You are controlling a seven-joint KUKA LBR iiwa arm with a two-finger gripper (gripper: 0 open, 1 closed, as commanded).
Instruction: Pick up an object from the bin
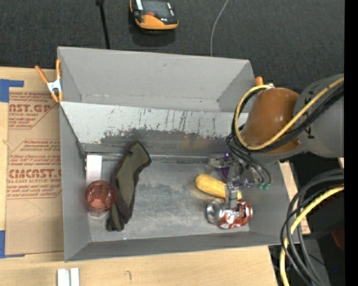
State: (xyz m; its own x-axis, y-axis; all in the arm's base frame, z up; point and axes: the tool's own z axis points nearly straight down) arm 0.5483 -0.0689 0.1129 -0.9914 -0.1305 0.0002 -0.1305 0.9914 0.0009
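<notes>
The gripper (232,189) is low in the bin (151,84), at approx 4 o'clock. It sits at the right end of a yellow banana-like toy (209,185), touching it or just over it. Can't tell if the pincer is apart or together. Just past it, toward 5 o'clock, is a shiny red & silver thing (229,215). At 8 o'clock lie a dark sock (126,184), a red round cup (100,196) & a white block (94,165).

You have dark grey carpet (291,33) for a floor. At its far edge lies an orange-and-black device (154,14); a black cable (104,25) runs just left of it, a thin pale wire (215,28) to its right. Light falls evenly.
</notes>
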